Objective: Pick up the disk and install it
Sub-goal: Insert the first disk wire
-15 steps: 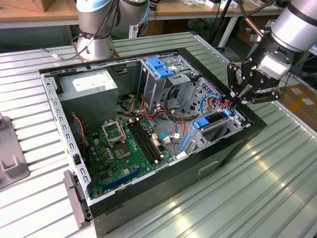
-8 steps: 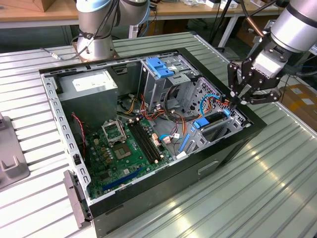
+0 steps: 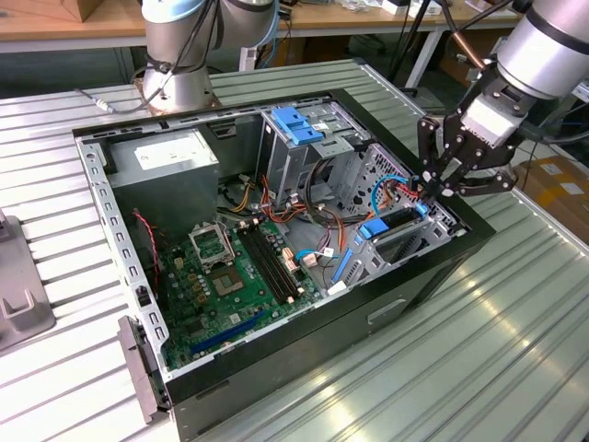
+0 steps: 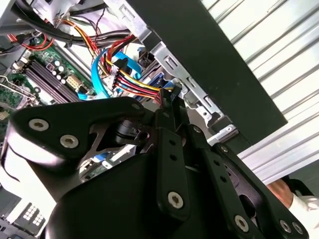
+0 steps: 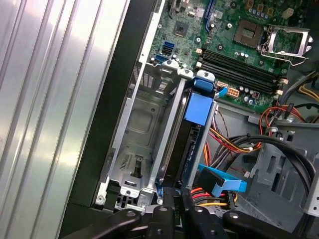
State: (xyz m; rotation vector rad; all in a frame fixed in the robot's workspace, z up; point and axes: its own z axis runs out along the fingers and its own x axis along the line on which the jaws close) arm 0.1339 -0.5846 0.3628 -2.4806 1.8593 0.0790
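Item inspected: the disk [image 5: 185,144], a flat dark rectangular body with bright blue plastic rails along its sides and a rounded blue tab at its far end. It stands on edge inside the grey metal drive bay [image 5: 139,124], against the bay's inner wall. The bay sits in a corner of the open computer case [image 3: 433,276], against its black wall on the exterior view's right. The case lies on its side on the ribbed metal desk [image 3: 515,368].

The pincer [image 3: 433,189] is above that bay. In both wrist views its fingers are drawn narrow and pinch the power plug at the disk's near end. Red, yellow and blue cables [image 4: 124,74] lie just beside the disk, and the green motherboard [image 3: 221,276] lies beyond them.
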